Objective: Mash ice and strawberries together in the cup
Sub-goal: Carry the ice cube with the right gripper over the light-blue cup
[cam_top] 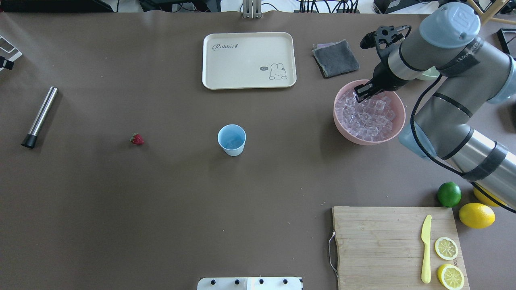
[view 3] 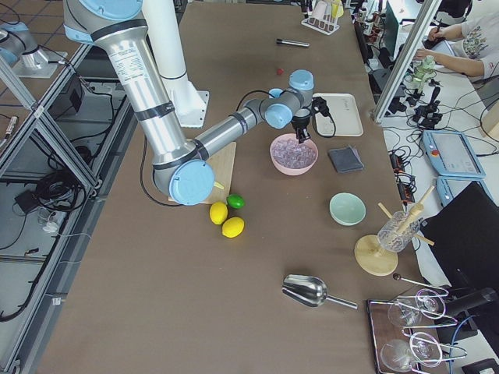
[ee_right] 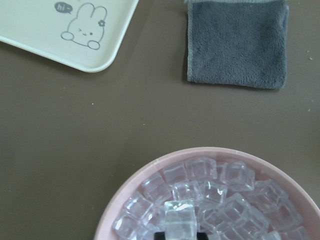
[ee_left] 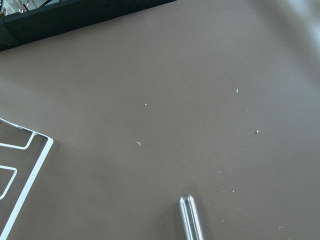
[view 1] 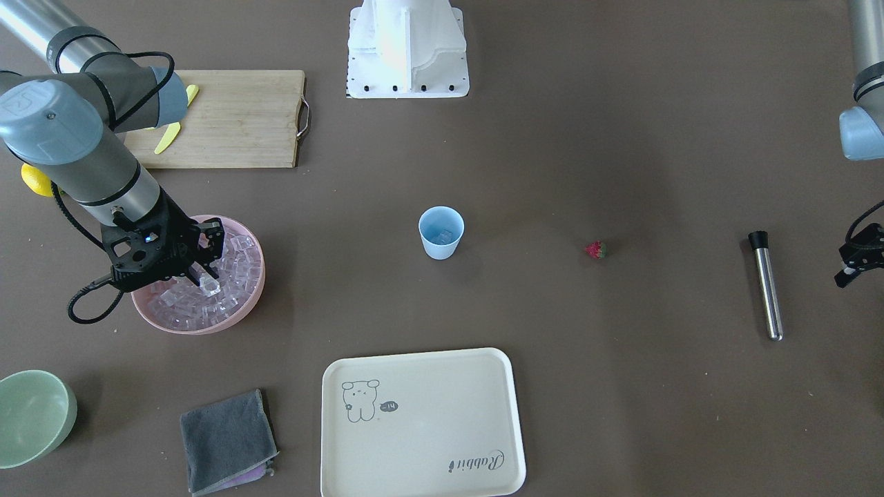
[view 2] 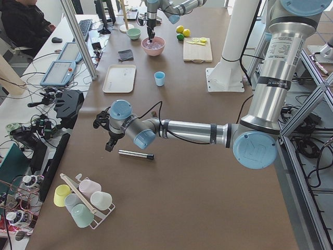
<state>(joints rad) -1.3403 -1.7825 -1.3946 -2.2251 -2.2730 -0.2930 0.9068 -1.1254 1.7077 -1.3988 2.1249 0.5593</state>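
Brown bench: one ice cube (ee_right: 179, 220) is pinched in the right end effector (cam_top: 361, 94), just above the heap in the pink bowl (cam_top: 338, 121). The cup (cam_top: 231, 139) stands mid-bench, well apart, toward robot's left & nearer its base. Left end effector (view 1: 856, 259): wide open, empty.

Front cam: operators' side, steep down, robot base (view 1: 407, 48) at 12 o'clock. Overhead: behind robot, base at 6. Both share the cup (view 1: 440, 233) mid-frame. Ext. left & right: high at opposite ends, looking lengthwise, wide. L wrist cam: close over table (ee_left: 200, 75), steel rod (ee_left: 189, 220) at 6. R wrist cam: close above pink bowl (ee_right: 215, 149) at 6, tray (ee_right: 30, 35) at 11, cloth (ee_right: 237, 42) at 1.
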